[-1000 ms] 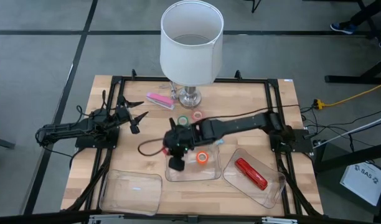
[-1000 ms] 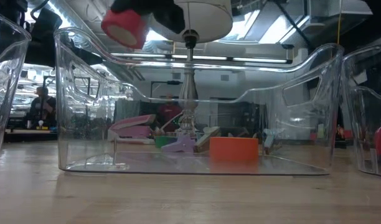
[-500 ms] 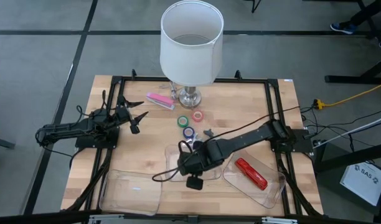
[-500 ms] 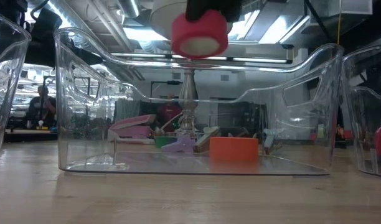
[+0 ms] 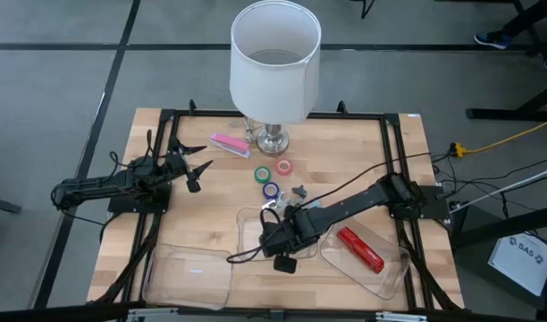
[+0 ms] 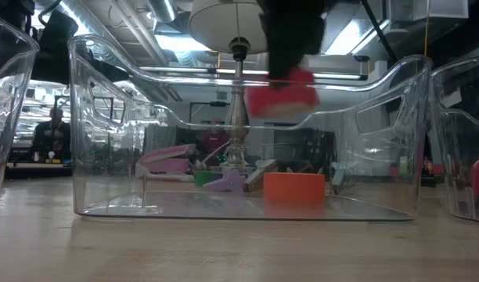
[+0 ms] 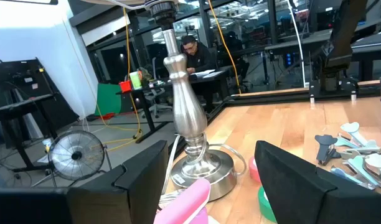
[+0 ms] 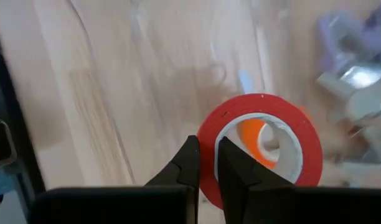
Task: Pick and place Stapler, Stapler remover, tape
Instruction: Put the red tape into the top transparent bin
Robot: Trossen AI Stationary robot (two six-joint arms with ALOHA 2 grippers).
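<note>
Tape comes first: a red roll point(image 8: 260, 146) is pinched through its wall by the right gripper point(image 8: 206, 163), one finger inside the ring and one outside, and it hangs at upper centre of the low view, just above the rim of the middle clear bin point(image 6: 239, 207). That carry height seems chosen to clear the wall before a drop beside the orange roll point(image 6: 293, 188), which already lies on the bin's floor and shows through the red ring in the right wrist view. In the high view the right gripper point(image 5: 275, 240) sits at lower centre over that bin. To its right another clear bin point(image 5: 394, 273) holds a red stapler point(image 5: 360, 249), so each bin looks set aside for one kind of thing. Green point(image 5: 264, 173), pink point(image 5: 284, 166) and blue-purple point(image 5: 272, 190) rolls still lie above the bins near the lamp point(image 5: 273, 63), with a pink stapler point(image 5: 229, 144) further left and staple removers point(image 5: 298, 191) beside the rolls. The left gripper point(image 5: 197, 170) waits at mid-left with fingers spread, holding nothing. A third bin point(image 5: 189, 275) at lower left looks unfilled. All this rests on a pale wooden table point(image 5: 345, 152); beyond it lie a grey floor and a workshop where a person point(image 7: 197, 53) sits at a desk.
</note>
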